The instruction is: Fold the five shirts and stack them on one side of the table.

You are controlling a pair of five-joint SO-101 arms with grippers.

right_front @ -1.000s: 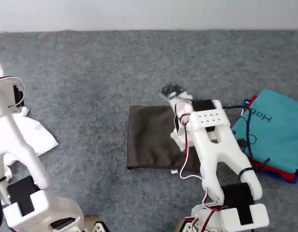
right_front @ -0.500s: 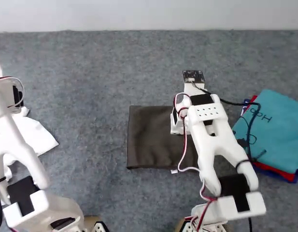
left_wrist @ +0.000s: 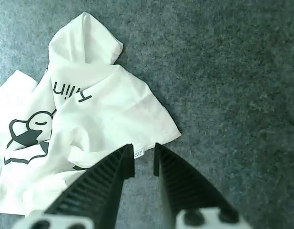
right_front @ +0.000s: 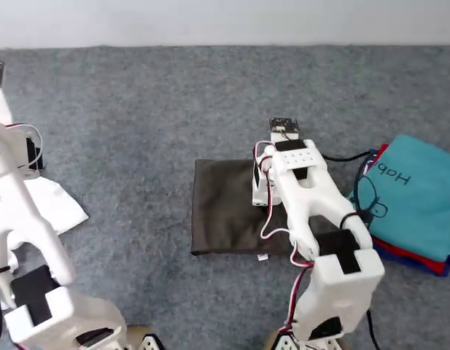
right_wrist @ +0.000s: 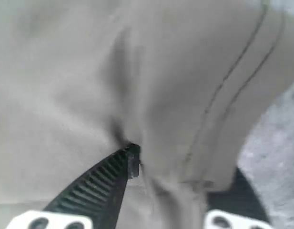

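A dark grey shirt (right_front: 221,215) lies folded flat mid-table. My right gripper (right_front: 262,195) presses down on its right part. In the right wrist view the shirt's cloth (right_wrist: 89,71) bunches around one black finger (right_wrist: 123,167), and my right gripper (right_wrist: 156,176) is closing on that fold. A crumpled white shirt (right_front: 53,204) with a dark print lies at the left. My left gripper (left_wrist: 143,157) hovers over the edge of this white shirt (left_wrist: 89,109), narrowly open and holding nothing. At the right sits a stack of folded shirts (right_front: 414,197), teal over red and blue.
Grey carpet-like table cover (right_front: 137,109) stretches bare across the far half and between the white and dark shirts. The right arm's cables (right_front: 359,197) hang close to the stack's left edge. A pale wall borders the far edge.
The right arm's wrist turned above the dark shirt, and the gripper came down onto the cloth. The left arm barely shifted.
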